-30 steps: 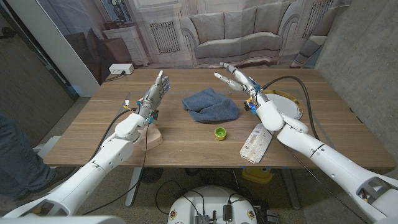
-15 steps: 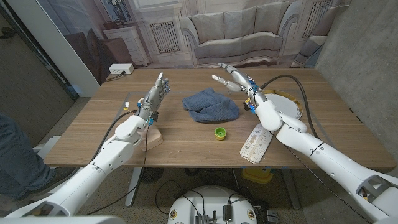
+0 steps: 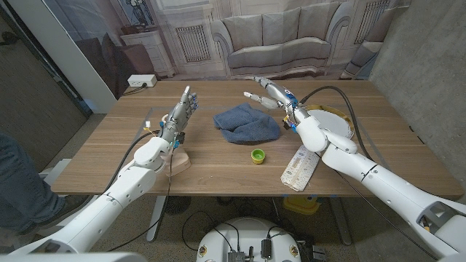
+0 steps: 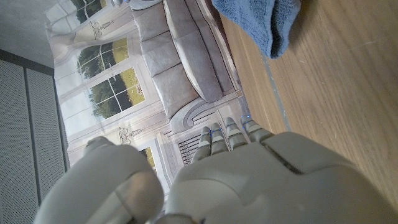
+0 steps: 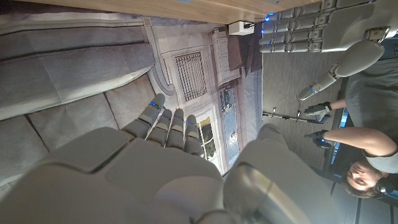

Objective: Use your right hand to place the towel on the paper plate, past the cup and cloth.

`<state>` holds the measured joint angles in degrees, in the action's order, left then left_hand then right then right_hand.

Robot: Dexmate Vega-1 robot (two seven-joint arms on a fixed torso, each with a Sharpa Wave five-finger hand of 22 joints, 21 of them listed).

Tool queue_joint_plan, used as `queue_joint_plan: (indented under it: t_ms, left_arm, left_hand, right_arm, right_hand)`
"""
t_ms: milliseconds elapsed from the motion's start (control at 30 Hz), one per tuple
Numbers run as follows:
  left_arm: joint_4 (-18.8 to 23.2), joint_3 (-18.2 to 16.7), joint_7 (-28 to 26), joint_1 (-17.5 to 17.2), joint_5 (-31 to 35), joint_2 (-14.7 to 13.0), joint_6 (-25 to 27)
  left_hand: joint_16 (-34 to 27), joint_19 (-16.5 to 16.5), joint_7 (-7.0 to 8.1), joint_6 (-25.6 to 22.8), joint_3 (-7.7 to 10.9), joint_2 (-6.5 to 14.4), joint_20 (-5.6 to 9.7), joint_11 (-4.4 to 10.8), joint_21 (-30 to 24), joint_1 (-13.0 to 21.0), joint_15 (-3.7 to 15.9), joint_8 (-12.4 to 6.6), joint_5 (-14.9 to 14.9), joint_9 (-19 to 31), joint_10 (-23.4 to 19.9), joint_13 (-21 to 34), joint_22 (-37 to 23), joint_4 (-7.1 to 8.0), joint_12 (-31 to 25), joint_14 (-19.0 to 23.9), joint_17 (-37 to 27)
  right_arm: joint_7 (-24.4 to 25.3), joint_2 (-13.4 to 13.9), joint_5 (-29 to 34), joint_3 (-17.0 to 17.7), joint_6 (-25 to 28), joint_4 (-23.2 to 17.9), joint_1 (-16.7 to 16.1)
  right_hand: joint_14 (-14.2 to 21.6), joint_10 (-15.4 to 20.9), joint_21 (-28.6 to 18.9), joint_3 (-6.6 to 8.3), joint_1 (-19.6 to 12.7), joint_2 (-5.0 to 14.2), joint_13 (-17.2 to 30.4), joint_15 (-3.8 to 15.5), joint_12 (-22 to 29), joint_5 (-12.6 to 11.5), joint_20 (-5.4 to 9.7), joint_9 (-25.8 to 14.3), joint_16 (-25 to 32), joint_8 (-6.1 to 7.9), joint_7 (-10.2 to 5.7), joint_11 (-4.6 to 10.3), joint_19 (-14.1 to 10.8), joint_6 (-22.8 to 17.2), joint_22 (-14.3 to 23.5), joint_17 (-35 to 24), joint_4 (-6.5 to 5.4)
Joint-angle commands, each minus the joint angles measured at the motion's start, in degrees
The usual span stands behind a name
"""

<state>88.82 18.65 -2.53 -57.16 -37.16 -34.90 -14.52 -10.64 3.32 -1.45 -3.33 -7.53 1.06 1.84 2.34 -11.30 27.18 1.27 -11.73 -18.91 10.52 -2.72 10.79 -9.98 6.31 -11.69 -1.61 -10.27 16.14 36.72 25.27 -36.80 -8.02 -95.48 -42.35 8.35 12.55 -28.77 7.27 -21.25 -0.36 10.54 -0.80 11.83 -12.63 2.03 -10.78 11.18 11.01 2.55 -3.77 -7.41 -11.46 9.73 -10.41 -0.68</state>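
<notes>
- Head view: right hand (image 3: 268,93) hovers over the far edge of the crumpled blue terry towel (image 3: 247,122), fingers spread, nothing held; likely lining up a grasp. Round white paper plate (image 3: 339,124) sits behind the right forearm, so the towel is not yet on it. Small green cap (image 3: 258,155) lies near the towel.
- Head view, left side: left hand (image 3: 180,113) stands upright, fingers apart, empty, parked aside.
- Left wrist view: the towel's corner lies on the wooden table (image 4: 336,81).
- Right wrist view: fingers straight, empty.

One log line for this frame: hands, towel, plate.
right hand: open, above table past towel | left hand: open, raised | towel: on table | plate: no towel
</notes>
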Motion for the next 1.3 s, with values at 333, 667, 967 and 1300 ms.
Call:
queue_joint_plan:
  t_ms: [333, 667, 967, 1300]
  left_arm:
    - [2.74, -0.80, -1.85, -2.48, 0.85, -0.34, -1.11]
    - [2.89, -0.66, -2.17, -2.56, 0.98, -0.18, -0.83]
    - [2.27, -0.56, -1.84, -1.93, 0.87, -0.04, -0.63]
    - [1.42, -0.45, -1.18, -1.17, 0.49, 0.02, -0.28]
  left_hand:
    - [-0.29, -0.33, 0.02, -0.48, -0.75, 0.46, 2.46, -0.12, -0.26, 0.31, -0.24, -0.11, -0.43, 0.30, -0.44, 0.21, -0.29, -0.03, -0.35, 0.10, -0.23]
    - [-0.26, -0.34, 0.09, -0.46, -0.85, 0.52, 2.40, -0.23, -0.25, 0.35, -0.25, -0.06, -0.42, 0.30, -0.47, 0.21, -0.29, -0.04, -0.33, 0.09, -0.24]
    - [-0.25, -0.31, 0.04, -0.52, -0.95, 0.57, 2.34, -0.24, -0.23, 0.39, -0.27, -0.05, -0.41, 0.30, -0.43, 0.21, -0.29, -0.05, -0.29, 0.12, -0.24]
    - [-0.22, -0.30, -0.04, -0.62, -1.09, 0.64, 2.25, -0.32, -0.21, 0.43, -0.35, -0.04, -0.40, 0.31, -0.38, 0.21, -0.30, -0.06, -0.25, 0.09, -0.24]
  right_arm:
    - [-3.81, -0.25, 2.47, -2.79, 1.27, 0.76, 2.92]
    - [-4.38, -0.30, 3.72, -3.78, 2.28, 1.36, 3.40]
    - [-4.26, -0.88, 4.93, -4.73, 3.81, 1.97, 3.75]
    - [-3.93, -1.67, 6.17, -6.10, 4.32, 3.18, 4.76]
  right_hand:
    - [-0.14, -0.38, 0.55, 0.16, -0.56, 0.28, 0.10, 0.11, -0.07, -0.08, 0.82, -0.15, -0.29, 0.33, -0.79, -0.06, -0.29, -0.36, 0.27, 0.01, 0.68]
    - [-0.14, -0.49, 0.90, 0.14, -0.64, 0.23, 0.11, 0.08, -0.07, -0.05, 0.62, -0.15, -0.28, 0.32, -1.06, 0.13, -0.02, -0.34, 0.28, -0.02, 0.80]
    - [-0.19, -0.41, 1.16, 0.12, -0.72, 0.22, 0.13, 0.17, -0.01, -0.04, 0.45, -0.16, -0.28, 0.29, -1.14, 0.23, 0.07, -0.28, 0.29, -0.04, 0.91]
    - [-0.18, -0.43, 1.46, 0.11, -0.86, 0.18, 0.15, 0.21, 0.03, -0.03, 0.38, -0.17, -0.27, 0.16, -1.26, 0.44, -0.04, 0.06, 0.31, -0.06, 1.09]
